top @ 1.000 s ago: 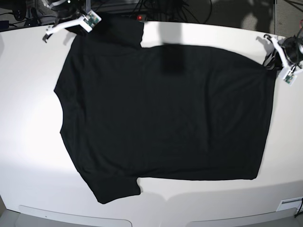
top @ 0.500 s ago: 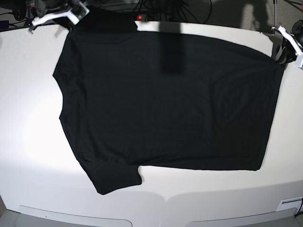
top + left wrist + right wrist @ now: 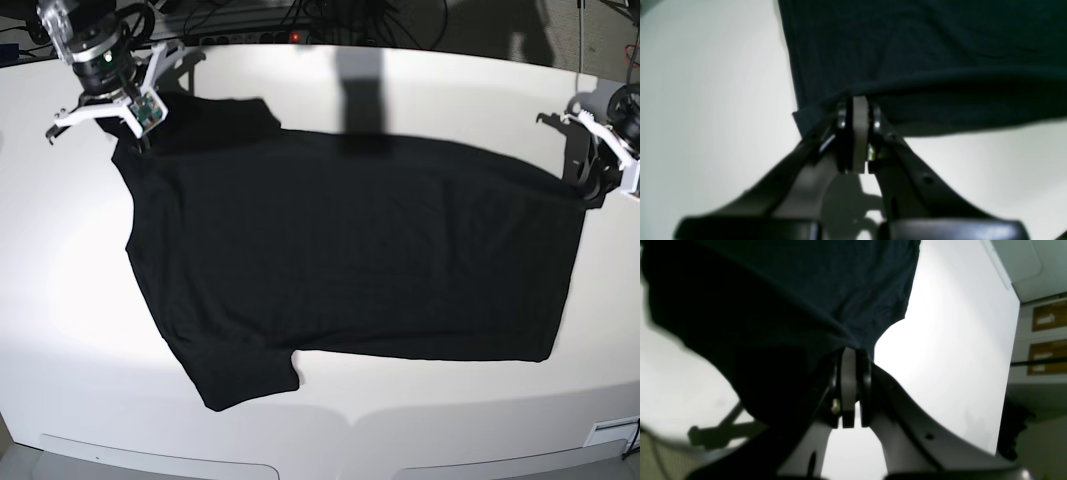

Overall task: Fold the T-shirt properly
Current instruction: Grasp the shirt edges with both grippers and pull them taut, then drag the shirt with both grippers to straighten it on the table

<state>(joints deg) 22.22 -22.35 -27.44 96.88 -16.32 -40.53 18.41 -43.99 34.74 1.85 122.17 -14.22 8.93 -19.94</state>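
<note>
The black T-shirt [image 3: 350, 250] lies spread on the white table [image 3: 60, 300], plain side up, with one sleeve at the front left. At the far left my right gripper [image 3: 135, 132] is shut on the shirt's far shoulder and sleeve cloth. The right wrist view shows its jaws pressed together [image 3: 850, 355] with the dark T-shirt [image 3: 790, 290] bunched in them. At the far right my left gripper [image 3: 588, 188] is shut on the far hem corner. In the left wrist view its tips [image 3: 857, 104] pinch the T-shirt [image 3: 923, 50] edge, lifted well off the table.
Cables and a power strip [image 3: 290, 35] run along the table's back edge. A small label [image 3: 610, 432] sits at the front right corner. Brown boxes on shelving [image 3: 1047, 316] stand beyond the table.
Both grippers have come from the table's back edge toward the front, carrying the shirt's far edge with them. The far sleeve now lies bunched at the right gripper.
</note>
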